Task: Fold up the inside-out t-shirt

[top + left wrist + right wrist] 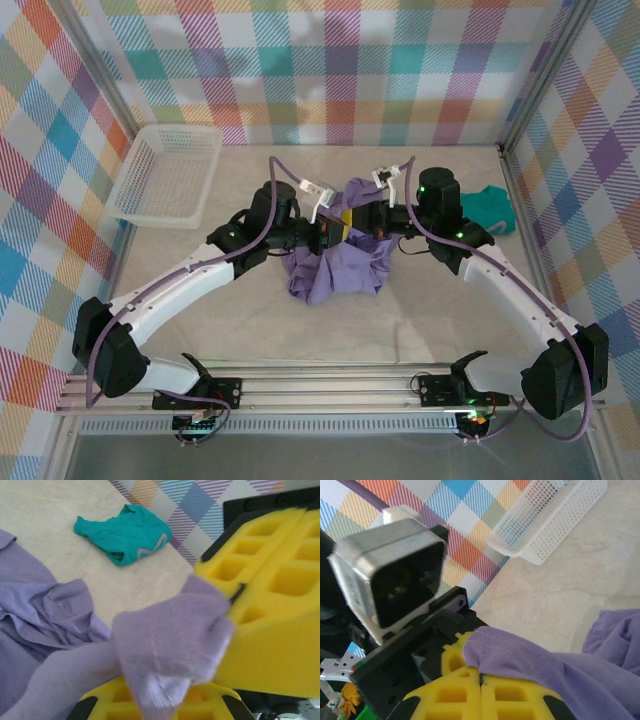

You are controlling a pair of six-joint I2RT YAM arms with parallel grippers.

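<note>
The lavender t-shirt (pixel 335 265) hangs bunched below my two grippers and sags onto the table on their near side. Its long axis runs from the pinch back toward my bases. Collar and hem are lost in the crumple. My left gripper (pixel 338 228) and right gripper (pixel 380 232), almost touching, each clamp a fold. On the beige table (pixel 420 320), a teal garment (pixel 490 208) lies outside my right gripper and a white basket (pixel 165 175) well outside my left. Plaid walls (pixel 300 60) surround the table.
</note>
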